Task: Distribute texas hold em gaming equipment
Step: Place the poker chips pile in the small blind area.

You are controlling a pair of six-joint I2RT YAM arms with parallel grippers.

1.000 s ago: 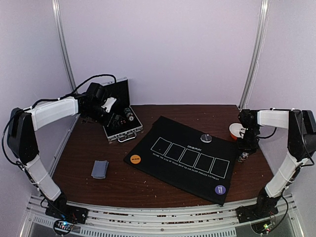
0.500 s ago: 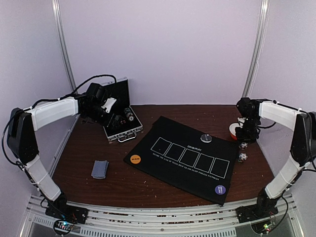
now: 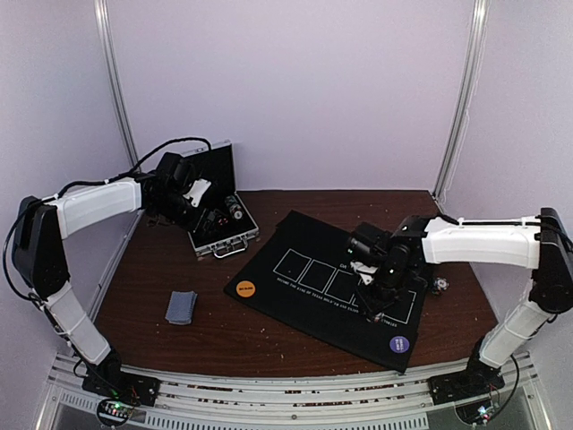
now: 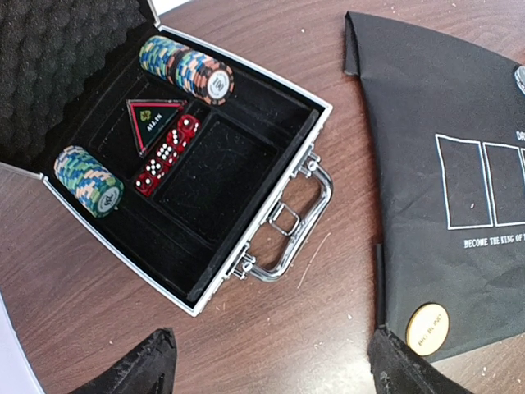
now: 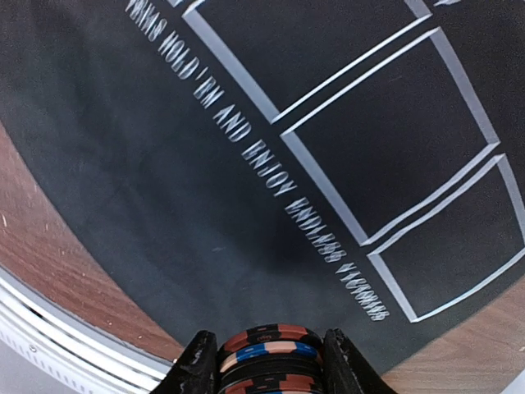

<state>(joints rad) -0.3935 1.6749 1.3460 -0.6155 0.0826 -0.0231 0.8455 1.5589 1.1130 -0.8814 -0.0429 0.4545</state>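
My right gripper [image 3: 367,305] hovers over the black mat [image 3: 304,300], near its front edge. In the right wrist view it [image 5: 271,361] is shut on a stack of orange, blue and black striped poker chips [image 5: 271,349]. My left gripper [image 3: 199,204] is open and empty above the open silver case [image 3: 219,235]. In the left wrist view the case [image 4: 271,156] holds chip stacks [image 4: 197,72], one at the far side and one at the left [image 4: 88,179]. An orange button [image 3: 245,288] and a purple button [image 3: 399,344] lie on the mat. Blue-grey cards [image 3: 182,306] lie on the table at the left.
Red dice [image 4: 168,152] and a triangular plaque [image 4: 152,119] sit in the case. Loose chips [image 3: 439,285] lie on the table right of the mat. The orange button [image 4: 427,328] shows by my left gripper's right finger. My right arm hides the silver button and the bowl.
My right arm has swung from the table's right side, by the bowl, leftward over the mat with the chip stack. The left arm has barely moved.
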